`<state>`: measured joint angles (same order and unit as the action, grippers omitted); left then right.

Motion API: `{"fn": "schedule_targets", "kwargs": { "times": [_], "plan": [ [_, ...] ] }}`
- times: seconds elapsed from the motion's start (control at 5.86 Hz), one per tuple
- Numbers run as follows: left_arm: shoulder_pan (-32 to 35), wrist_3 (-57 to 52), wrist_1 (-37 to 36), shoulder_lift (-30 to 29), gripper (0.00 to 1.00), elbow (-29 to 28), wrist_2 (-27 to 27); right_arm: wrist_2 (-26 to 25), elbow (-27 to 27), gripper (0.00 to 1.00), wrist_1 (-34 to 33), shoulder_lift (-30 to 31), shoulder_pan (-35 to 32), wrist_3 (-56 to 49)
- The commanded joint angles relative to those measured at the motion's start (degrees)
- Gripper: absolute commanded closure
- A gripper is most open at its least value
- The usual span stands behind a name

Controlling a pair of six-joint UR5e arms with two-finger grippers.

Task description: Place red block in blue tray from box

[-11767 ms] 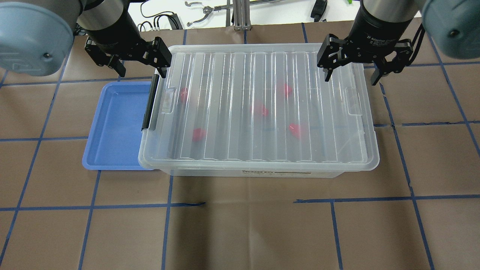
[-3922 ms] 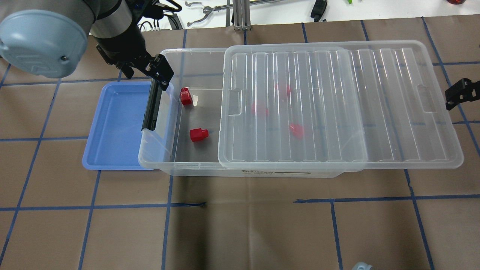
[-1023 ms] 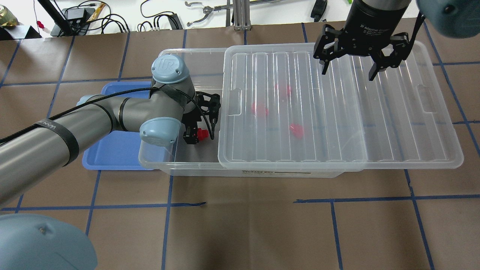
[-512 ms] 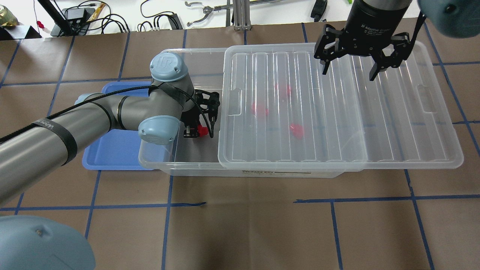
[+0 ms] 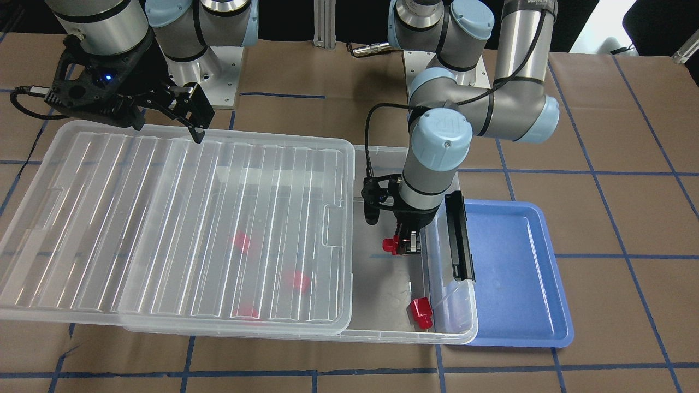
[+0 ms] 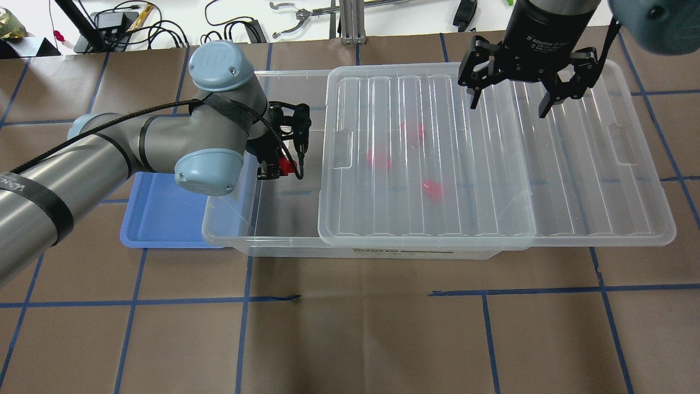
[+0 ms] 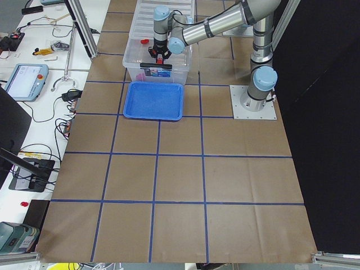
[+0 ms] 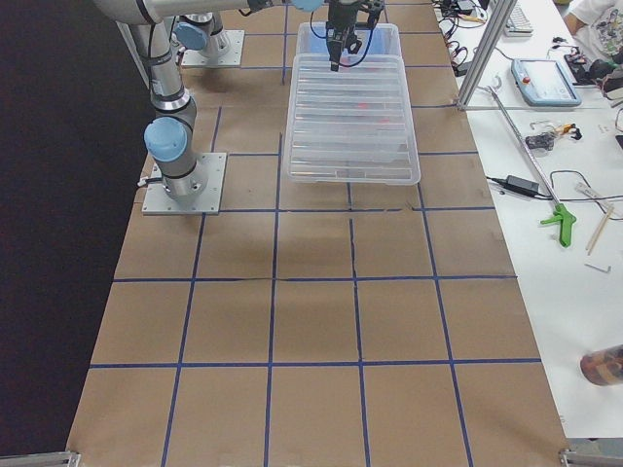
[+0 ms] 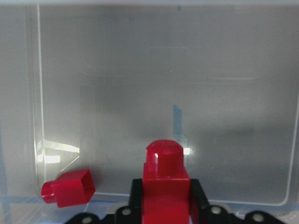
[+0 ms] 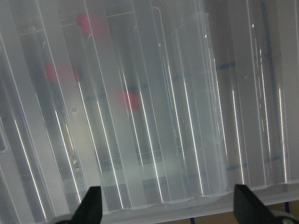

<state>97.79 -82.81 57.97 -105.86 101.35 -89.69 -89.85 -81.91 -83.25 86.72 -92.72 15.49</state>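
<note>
My left gripper (image 5: 402,244) is shut on a red block (image 5: 390,245) and holds it up over the open end of the clear box (image 5: 462,334). The wrist view shows the held block (image 9: 166,179) between the fingers. It also shows in the overhead view (image 6: 286,164). A second red block (image 5: 421,313) lies on the box floor by the corner. Three more show blurred under the slid-aside lid (image 6: 492,164). The blue tray (image 5: 513,273) lies beside the box, empty. My right gripper (image 6: 511,104) is open above the lid.
The ribbed lid (image 5: 164,218) covers most of the box and overhangs its far end on the right arm's side. A black clip handle (image 5: 457,234) stands on the box end by the tray. My left arm (image 6: 109,158) hangs over part of the tray (image 6: 158,219).
My left gripper has risen from the box floor with the red block in it and shifted toward the box's far wall. The right gripper has stayed in place.
</note>
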Motion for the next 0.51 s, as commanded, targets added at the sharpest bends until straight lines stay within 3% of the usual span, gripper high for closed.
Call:
{"fn": "schedule_targets", "kwargs": {
  "times": [0.0,0.34],
  "plan": [
    [-0.32,-0.25,14.63,5.2,0.95,-7.71,-0.22,-0.06,0.0,0.0,0.02,0.03,0.0,-0.72],
    [-9.68,-4.43,16.12,7.51,0.95,-8.1,0.31,0.2,0.0,0.0,0.11,0.03,0.0,-1.07]
  ]
}}
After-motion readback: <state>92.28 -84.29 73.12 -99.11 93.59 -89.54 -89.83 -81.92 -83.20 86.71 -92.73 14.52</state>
